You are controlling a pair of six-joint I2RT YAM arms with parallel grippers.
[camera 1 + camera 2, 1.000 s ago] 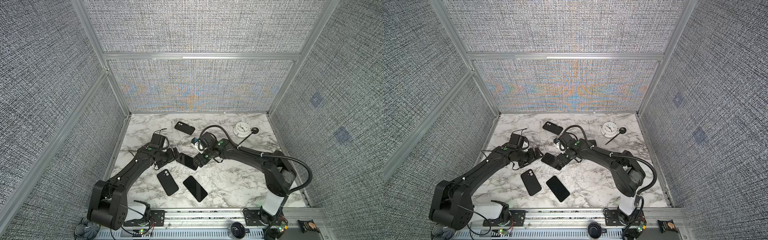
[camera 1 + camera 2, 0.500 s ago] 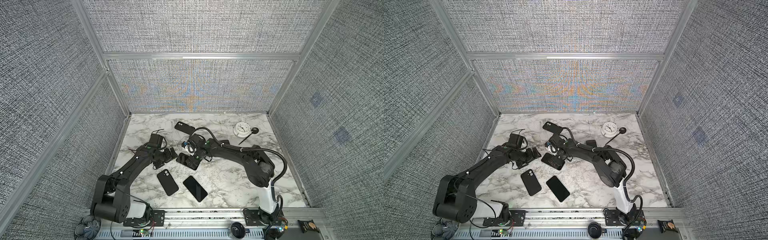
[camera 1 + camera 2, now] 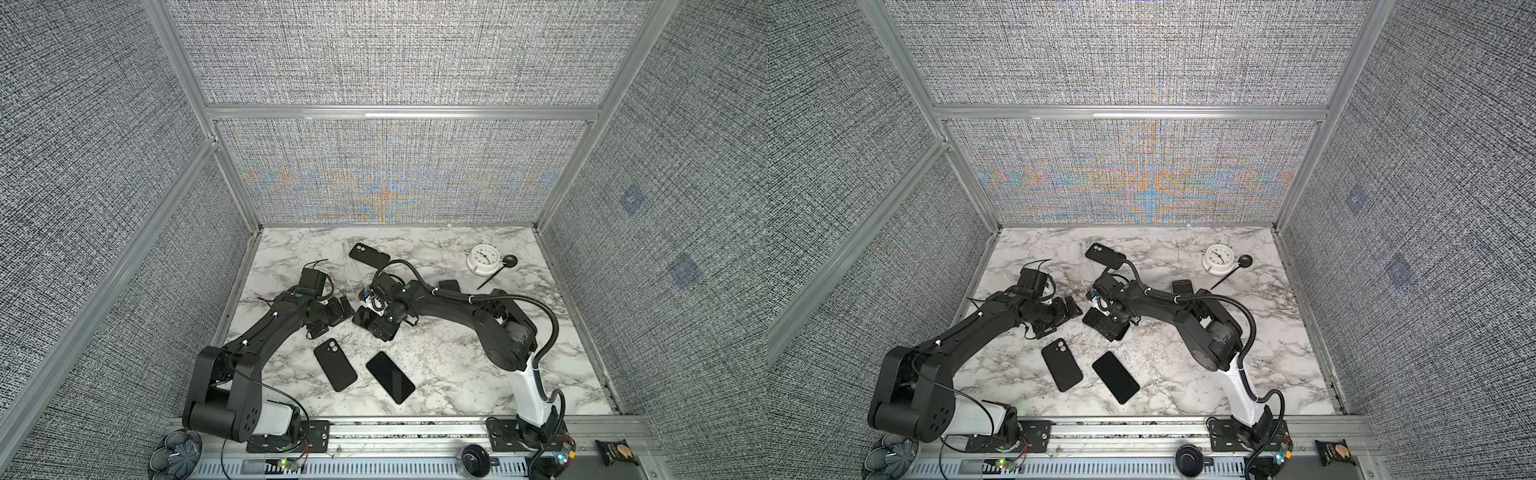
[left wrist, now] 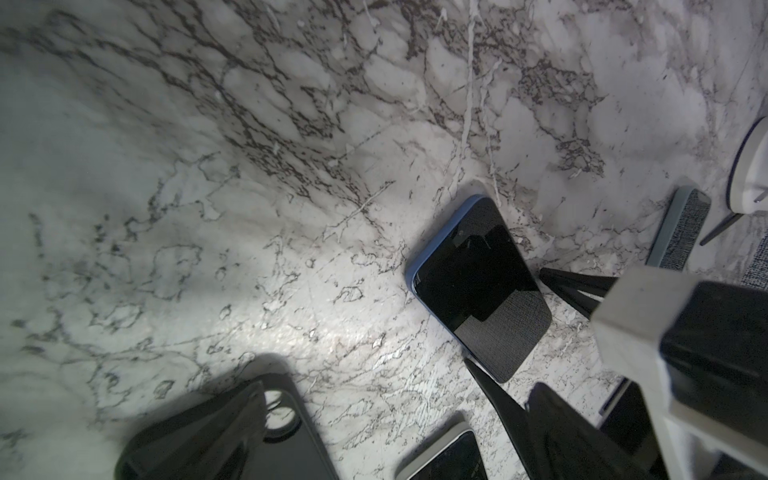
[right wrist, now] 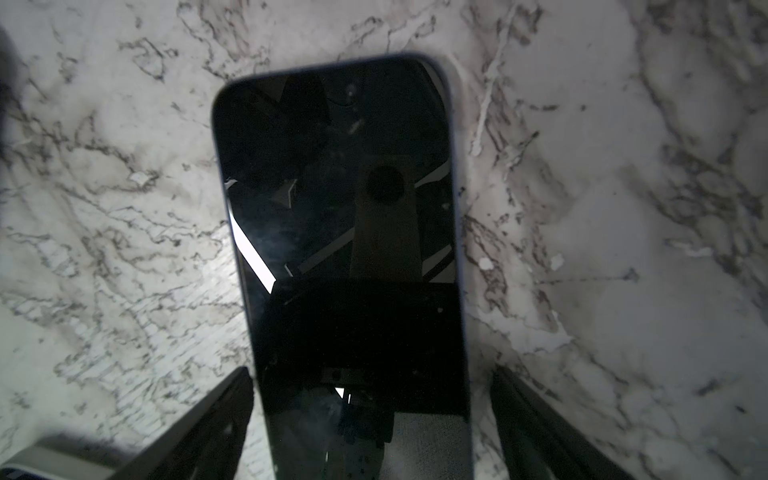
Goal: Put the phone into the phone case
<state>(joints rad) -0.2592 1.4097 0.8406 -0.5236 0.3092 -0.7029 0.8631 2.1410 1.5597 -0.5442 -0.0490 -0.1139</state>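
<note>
A dark-screened phone with a blue edge lies flat on the marble, mid-table in both top views. My right gripper is open, one finger along each long side of the phone, with marble showing in both gaps. It hangs low over the phone's near end. An empty black phone case with a camera cut-out lies nearer the front. My left gripper is open and empty, just left of the phone.
A second phone, screen up, lies beside the case. Another black case sits towards the back. A small dark slab, a white clock and a black spoon are at the back right. Fabric walls enclose the table.
My right gripper has shifted left along the phone while its arm swung in, and its jaws have widened slightly. The left gripper has come down a little.
</note>
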